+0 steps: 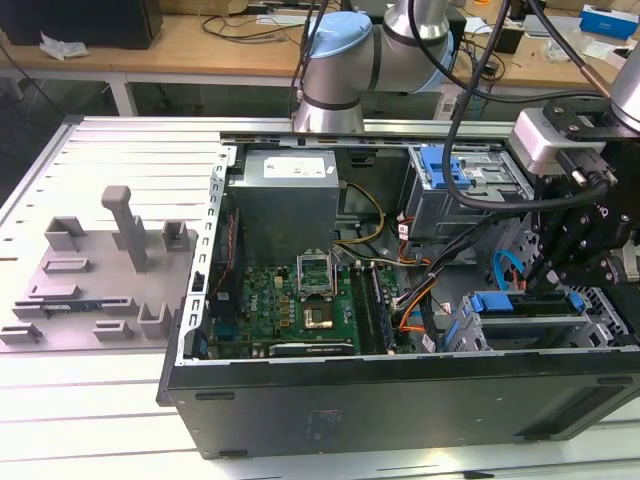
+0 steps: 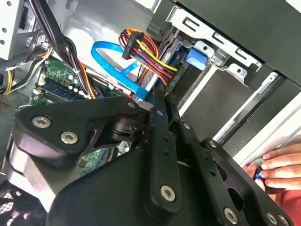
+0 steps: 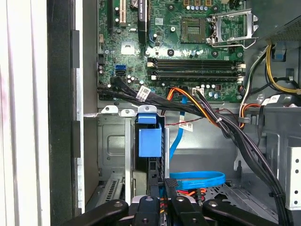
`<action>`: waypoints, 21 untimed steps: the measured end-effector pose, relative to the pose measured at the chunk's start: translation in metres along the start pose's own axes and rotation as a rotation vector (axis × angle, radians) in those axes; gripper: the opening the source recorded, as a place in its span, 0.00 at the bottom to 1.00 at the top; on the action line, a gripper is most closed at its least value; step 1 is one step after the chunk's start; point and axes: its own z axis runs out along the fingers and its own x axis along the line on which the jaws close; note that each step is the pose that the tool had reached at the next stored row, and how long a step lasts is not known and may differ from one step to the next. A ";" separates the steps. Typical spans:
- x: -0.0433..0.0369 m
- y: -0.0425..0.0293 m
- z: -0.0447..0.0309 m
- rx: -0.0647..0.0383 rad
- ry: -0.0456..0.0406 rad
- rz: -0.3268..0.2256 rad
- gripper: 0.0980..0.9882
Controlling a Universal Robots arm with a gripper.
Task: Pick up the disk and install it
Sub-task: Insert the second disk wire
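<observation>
Hand [image 3: 160, 188] fingers pressed together, low in drive bay; disk [image 3: 149, 141] seated edge-on, blue tab visible, body hidden.

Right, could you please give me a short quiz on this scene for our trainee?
1. True or false: a cooler sits on the CPU socket.
2. What colour is the flat data cable looping near the drive cage? A red, B blue, C green.
3. Fill in: in the exterior view, the gripper is at the open computer case's ___ end (the exterior view's left or right).
Key: 1 false, the socket is bare; 2 B; 3 right.
</observation>
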 end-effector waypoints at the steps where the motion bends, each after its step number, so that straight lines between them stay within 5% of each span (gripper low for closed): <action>1: 0.0000 0.0000 0.0001 0.000 0.0000 0.000 0.07; 21: 0.0003 -0.0018 0.0044 0.000 0.0000 0.000 0.07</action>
